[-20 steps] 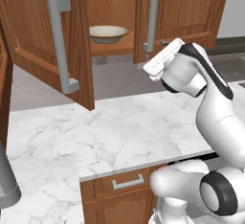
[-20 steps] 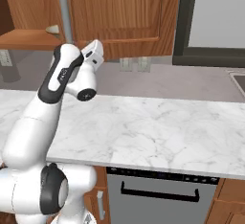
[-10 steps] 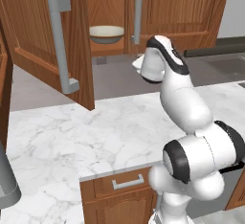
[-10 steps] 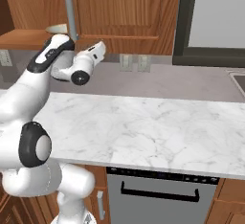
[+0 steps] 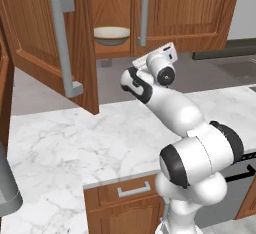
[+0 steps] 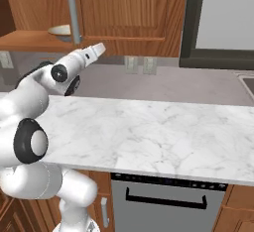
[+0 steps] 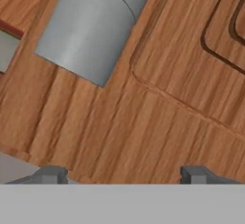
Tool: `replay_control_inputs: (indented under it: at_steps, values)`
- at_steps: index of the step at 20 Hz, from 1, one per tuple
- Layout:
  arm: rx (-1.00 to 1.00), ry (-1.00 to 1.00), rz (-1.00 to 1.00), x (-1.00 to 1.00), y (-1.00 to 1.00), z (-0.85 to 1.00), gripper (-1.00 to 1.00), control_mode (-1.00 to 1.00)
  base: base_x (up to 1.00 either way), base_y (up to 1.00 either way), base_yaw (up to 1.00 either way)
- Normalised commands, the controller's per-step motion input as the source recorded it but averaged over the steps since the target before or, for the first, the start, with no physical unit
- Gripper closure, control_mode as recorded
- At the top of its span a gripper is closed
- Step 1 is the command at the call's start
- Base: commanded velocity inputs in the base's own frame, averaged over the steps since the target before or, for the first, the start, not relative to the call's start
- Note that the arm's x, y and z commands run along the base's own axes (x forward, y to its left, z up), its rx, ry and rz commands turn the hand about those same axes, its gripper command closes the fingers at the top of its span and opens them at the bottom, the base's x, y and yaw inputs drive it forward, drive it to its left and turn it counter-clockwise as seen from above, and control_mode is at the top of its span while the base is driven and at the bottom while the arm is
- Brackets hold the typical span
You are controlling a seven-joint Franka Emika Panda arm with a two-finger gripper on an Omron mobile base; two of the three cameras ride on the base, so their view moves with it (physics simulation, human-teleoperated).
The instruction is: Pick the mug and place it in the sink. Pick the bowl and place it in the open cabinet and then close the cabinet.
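Closing the cabinet is what remains, I judge: the bowl sits on its shelf. The gripper, fingers spread and empty, faces the door just beside the grey handle. A glancing push could slip off the panel and leave the door ajar.
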Motion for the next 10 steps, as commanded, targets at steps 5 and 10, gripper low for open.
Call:
replay_control_inputs:
  at_steps: [5, 10]
  values:
    - [0.1, 0.22, 0.0, 0.56, -0.18, 0.26, -1.0, -1.0, 0.0, 0.0, 0.0]
    - [0.13, 0.36, 0.0, -0.12, -0.57, 0.74, -1.0, -1.0, 0.0, 0.0, 0.0]
